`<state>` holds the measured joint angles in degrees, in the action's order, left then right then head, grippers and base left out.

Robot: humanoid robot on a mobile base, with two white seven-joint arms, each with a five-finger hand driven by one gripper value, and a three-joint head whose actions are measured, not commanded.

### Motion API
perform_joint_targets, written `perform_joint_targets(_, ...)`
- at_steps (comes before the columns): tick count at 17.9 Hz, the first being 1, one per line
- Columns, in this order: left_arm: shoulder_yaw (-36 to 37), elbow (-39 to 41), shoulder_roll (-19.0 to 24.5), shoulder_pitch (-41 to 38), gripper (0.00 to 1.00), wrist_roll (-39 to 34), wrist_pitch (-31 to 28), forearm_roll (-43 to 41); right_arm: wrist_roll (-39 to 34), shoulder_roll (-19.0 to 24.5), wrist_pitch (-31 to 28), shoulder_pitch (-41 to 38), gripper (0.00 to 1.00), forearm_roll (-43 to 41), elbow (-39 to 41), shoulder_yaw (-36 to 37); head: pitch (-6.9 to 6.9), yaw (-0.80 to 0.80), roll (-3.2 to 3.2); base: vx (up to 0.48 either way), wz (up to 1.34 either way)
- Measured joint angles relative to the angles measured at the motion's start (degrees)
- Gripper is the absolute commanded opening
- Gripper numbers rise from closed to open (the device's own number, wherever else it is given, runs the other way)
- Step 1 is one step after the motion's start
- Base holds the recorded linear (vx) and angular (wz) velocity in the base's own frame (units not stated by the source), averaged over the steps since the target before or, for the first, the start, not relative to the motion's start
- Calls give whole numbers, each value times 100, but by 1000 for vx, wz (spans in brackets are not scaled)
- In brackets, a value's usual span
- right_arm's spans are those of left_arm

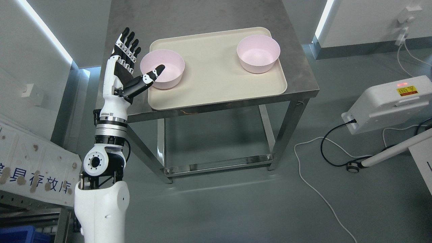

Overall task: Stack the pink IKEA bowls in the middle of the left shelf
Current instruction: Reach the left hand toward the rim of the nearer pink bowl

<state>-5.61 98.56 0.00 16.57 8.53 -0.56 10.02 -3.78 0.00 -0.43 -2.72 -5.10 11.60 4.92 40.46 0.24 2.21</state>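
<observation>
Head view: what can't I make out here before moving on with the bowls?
- Right hand: out of frame.
- Left hand touching the left bowl: unclear; the thumb overlaps its rim, depth can't be judged.
- Target shelf: cut off at the lower left edge.
- Yellow label on the white device: too small to read.

I read this as a robotics lab or test room. Beyond my left hand (125, 64) stands a steel table (303, 81) holding a cream tray with two pink bowls, on a plain grey floor (236, 209). Far to the hand's right sits a white device (388, 104) with a yellow warning label and red light, its cables (314, 189) trailing loose across the floor.
</observation>
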Motion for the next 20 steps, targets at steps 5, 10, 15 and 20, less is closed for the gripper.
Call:
perform_joint_targets(5,-5,-9,4,20,100,0,-59,-3,4,0,-8,0,100,0,0,0,0,0,0,37,4)
perform_joint_targets(10,59,-372,458,753,100,219,-140,-79,20,0,-25,-2,100,0,0,0,0,0,0,38,0)
perform_joint_targets(15,261,-838,1240,1223,96,1214,-156,-390,25,0,-27,-3,100,0,0,0,0,0,0,59,-7)
perform_joint_targets(20,417,-1137,1898,1412,94,2306,-582,-635,26,0,-27,-2,100,0,0,0,0,0,0,44,0)
